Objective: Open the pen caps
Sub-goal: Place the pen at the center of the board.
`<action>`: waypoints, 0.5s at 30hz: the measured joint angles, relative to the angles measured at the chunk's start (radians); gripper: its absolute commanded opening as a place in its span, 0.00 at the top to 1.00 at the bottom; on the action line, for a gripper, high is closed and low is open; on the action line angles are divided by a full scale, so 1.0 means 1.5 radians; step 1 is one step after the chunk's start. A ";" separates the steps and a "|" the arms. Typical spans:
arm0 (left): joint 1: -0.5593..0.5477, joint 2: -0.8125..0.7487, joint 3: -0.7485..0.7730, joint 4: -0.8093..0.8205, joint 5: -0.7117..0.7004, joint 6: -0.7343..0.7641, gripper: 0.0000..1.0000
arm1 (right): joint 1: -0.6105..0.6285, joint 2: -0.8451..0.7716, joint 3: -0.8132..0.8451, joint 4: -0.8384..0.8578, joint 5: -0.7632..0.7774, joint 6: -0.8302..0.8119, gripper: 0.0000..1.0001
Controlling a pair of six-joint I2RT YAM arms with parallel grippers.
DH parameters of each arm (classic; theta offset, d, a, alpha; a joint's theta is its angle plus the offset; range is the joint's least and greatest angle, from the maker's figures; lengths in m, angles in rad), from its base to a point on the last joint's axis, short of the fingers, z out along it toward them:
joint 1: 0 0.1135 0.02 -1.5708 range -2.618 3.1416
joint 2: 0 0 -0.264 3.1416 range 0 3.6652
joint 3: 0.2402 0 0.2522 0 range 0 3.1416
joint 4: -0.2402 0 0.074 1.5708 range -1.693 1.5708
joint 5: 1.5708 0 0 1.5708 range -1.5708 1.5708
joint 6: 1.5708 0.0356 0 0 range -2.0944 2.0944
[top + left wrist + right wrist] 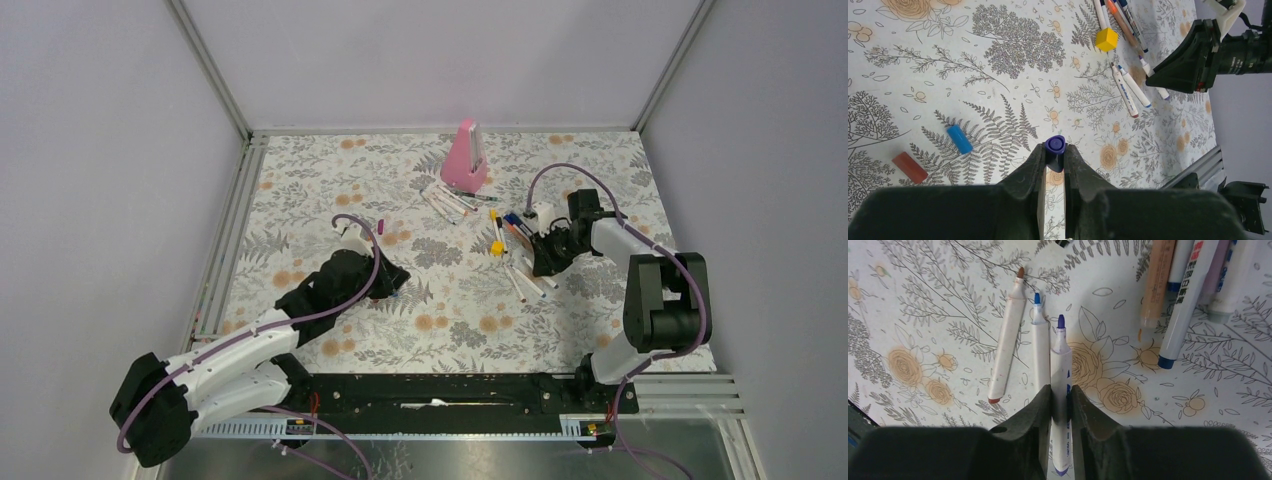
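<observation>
My left gripper [1054, 151] is shut on a purple pen cap [1055, 146] and holds it above the floral table left of centre [388, 278]. A blue cap [959, 138] and a red cap [909, 167] lie loose on the table to its left. My right gripper [1061, 391] is shut on a white pen barrel with a bare purple tip [1061, 357], low over the table [548, 258]. Two uncapped pens lie beside it, one brown-tipped [1008, 337] and one blue-tipped [1040, 347]. Several capped pens [1185, 295] lie at the upper right.
A tall pink wedge [466, 158] stands at the back centre with a few pens [447, 200] in front of it. A yellow block [1106, 39] lies near the pen pile. A metal rail [225, 230] runs along the table's left edge.
</observation>
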 measured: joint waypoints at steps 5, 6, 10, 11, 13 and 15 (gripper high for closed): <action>-0.007 0.014 -0.001 0.002 -0.017 0.000 1.00 | 0.000 0.020 0.000 0.000 0.013 0.002 0.65; -0.008 0.020 -0.001 0.002 -0.020 0.000 1.00 | 0.000 0.022 0.000 0.000 0.013 0.002 0.63; -0.019 0.048 -0.001 0.002 -0.033 0.003 1.00 | 0.000 0.030 0.000 -0.001 0.013 0.003 0.62; -0.022 0.055 -0.001 0.002 -0.035 0.005 1.00 | 0.000 0.032 0.001 -0.001 0.013 0.003 0.61; -0.030 0.069 0.000 0.002 -0.042 0.007 0.99 | 0.000 0.033 0.001 -0.002 0.013 0.004 0.61; -0.037 0.086 0.001 0.002 -0.051 0.011 0.98 | 0.000 0.033 0.001 -0.003 0.013 0.004 0.61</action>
